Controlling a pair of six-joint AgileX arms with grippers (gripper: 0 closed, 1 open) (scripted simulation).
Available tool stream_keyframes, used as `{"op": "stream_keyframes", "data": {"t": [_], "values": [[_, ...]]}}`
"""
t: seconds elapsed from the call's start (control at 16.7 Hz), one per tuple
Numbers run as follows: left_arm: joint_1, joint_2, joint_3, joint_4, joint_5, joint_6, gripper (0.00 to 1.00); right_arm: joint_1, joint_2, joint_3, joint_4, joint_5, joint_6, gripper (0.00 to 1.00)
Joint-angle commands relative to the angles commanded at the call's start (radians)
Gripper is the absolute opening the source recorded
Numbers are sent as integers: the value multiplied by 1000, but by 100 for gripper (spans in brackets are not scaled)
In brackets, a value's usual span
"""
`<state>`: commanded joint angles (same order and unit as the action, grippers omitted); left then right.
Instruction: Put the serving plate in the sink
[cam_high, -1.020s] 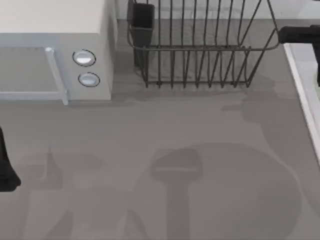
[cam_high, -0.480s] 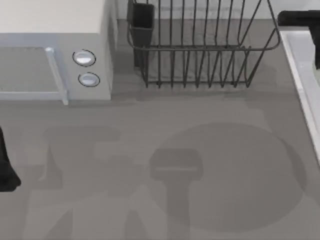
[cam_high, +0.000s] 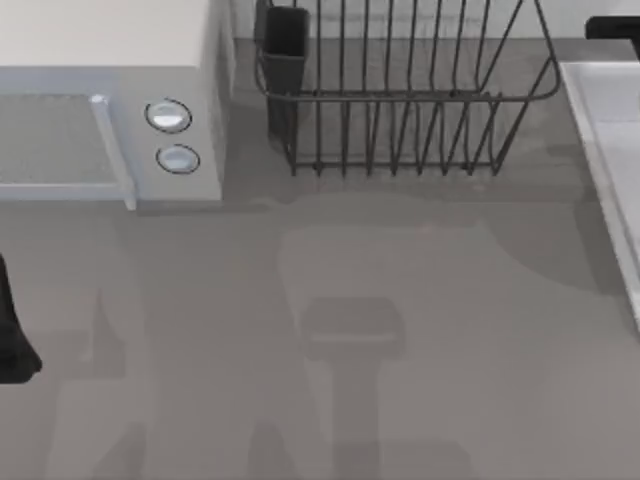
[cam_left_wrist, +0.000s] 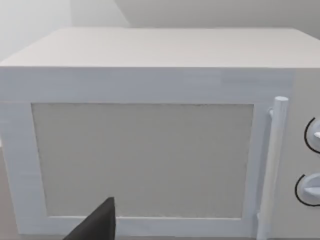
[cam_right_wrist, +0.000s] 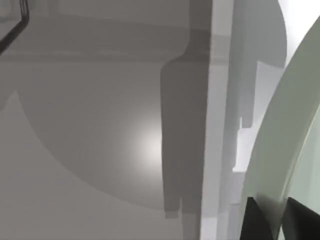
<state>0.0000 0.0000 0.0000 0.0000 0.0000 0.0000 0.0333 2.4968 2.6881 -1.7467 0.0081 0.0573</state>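
Mostly done, it seems: plate (cam_right_wrist: 295, 115) clamped by its rim between the closed jaws of the right gripper (cam_right_wrist: 280, 212), past the sink (cam_right_wrist: 219, 100) rim. Remaining: lower from the jaws into the basin, release. Left arm (cam_high: 15, 340) idle near the microwave (cam_left_wrist: 150, 150)

Soft, even overhead light; broad crisp-edged shadows across the grey table (cam_high: 200, 330).

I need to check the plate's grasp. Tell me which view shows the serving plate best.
The right wrist view: the serving plate curves beside the sink rim, with the right end effector clamping its edge. The top view shows the sink, the left wrist view the microwave.
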Motion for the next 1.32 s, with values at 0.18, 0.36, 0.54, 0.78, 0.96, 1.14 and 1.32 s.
{"op": "stream_keyframes", "data": {"t": [0.18,0.36,0.54,0.78,0.96,1.14,1.32], "values": [[0,0,0,0,0,0,100,-78,154,154,-9,1,-78,0],[0,0,0,0,0,0,100,-115,214,213,-11,1,-114,0],[0,0,0,0,0,0,100,-116,214,214,-11,1,-115,0],[0,0,0,0,0,0,100,-116,214,214,-11,1,-115,23],[0,0,0,0,0,0,100,-116,214,214,-11,1,-115,45],[0,0,0,0,0,0,100,-116,214,214,-11,1,-115,68],[0,0,0,0,0,0,100,-116,214,214,-11,1,-115,90]]}}
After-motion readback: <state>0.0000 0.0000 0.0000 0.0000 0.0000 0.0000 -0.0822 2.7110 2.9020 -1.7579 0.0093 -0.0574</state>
